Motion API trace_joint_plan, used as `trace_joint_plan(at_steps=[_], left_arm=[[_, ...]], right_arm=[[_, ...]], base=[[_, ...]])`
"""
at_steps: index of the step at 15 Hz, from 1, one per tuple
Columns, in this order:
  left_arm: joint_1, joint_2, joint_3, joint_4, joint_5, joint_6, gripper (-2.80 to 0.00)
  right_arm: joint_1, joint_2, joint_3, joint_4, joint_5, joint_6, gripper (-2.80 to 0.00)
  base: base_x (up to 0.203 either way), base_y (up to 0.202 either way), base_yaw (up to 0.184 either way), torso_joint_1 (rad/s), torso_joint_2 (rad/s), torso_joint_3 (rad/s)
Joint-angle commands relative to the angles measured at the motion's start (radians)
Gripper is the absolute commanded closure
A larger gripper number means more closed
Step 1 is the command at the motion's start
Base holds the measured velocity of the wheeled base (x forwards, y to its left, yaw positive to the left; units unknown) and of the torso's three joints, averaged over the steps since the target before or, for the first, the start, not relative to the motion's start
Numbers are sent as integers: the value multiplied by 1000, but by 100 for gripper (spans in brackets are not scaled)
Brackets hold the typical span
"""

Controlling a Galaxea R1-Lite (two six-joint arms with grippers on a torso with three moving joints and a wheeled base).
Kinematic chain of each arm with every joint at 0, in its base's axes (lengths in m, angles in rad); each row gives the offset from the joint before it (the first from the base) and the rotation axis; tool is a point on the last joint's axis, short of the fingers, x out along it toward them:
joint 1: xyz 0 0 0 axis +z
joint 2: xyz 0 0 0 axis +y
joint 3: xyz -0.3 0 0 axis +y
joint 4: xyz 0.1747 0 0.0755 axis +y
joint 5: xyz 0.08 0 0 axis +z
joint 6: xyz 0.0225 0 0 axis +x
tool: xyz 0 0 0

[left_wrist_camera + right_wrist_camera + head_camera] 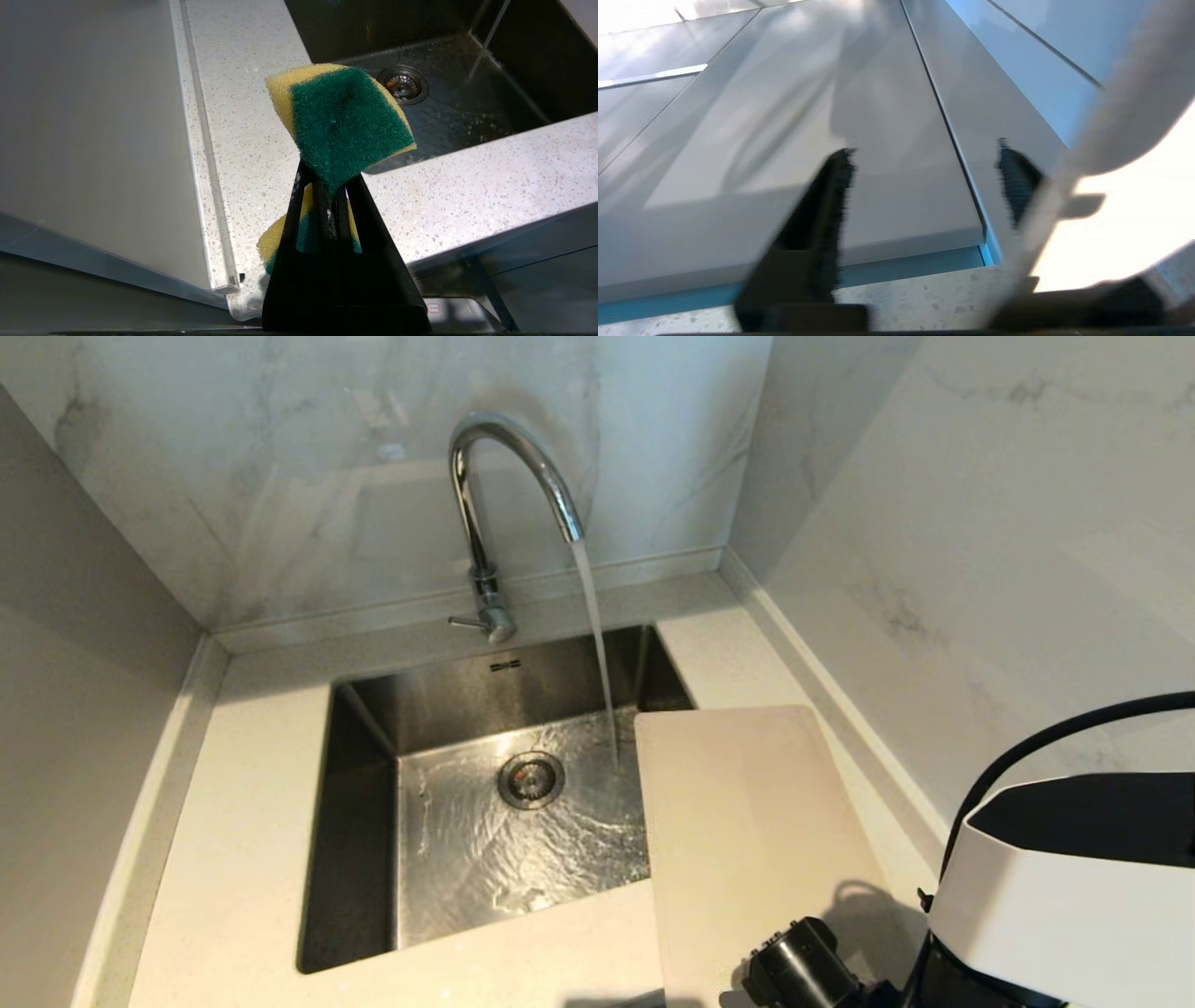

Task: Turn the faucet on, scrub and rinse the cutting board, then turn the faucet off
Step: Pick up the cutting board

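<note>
Place: a home-style kitchen, seen at the sink corner.
Sink: a square stainless steel basin (373,775) sunk into the table, with a round drain strainer (530,779) in its wet floor.
Faucet: a chrome gooseneck faucet (485,523) behind the basin, water running from its spout.
Table: a pale speckled stone top (252,821) with a raised edge strip.
Walls: white marble-look panels (327,476) meeting in a corner.
Kitchen things: a cream cutting board (747,831) at the basin's right edge; a yellow-and-green scrubbing sponge (343,119).
</note>
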Motion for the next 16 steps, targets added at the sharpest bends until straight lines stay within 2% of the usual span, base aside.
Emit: trace_joint_plan(at_steps=[1, 11, 16], left_arm=[[0, -1, 0, 0, 0, 0, 0], [0, -1, 0, 0, 0, 0, 0], [0, -1, 0, 0, 0, 0, 0]], right_arm=[[0, 4, 1, 1, -3, -11, 0], [0, -12, -15, 1, -9, -35, 0], [0, -108, -7, 9, -23, -62, 0]], base=[[0, 0, 0, 0, 0, 0], [0, 0, 0, 0, 0, 0], [0, 0, 0, 0, 0, 0]])
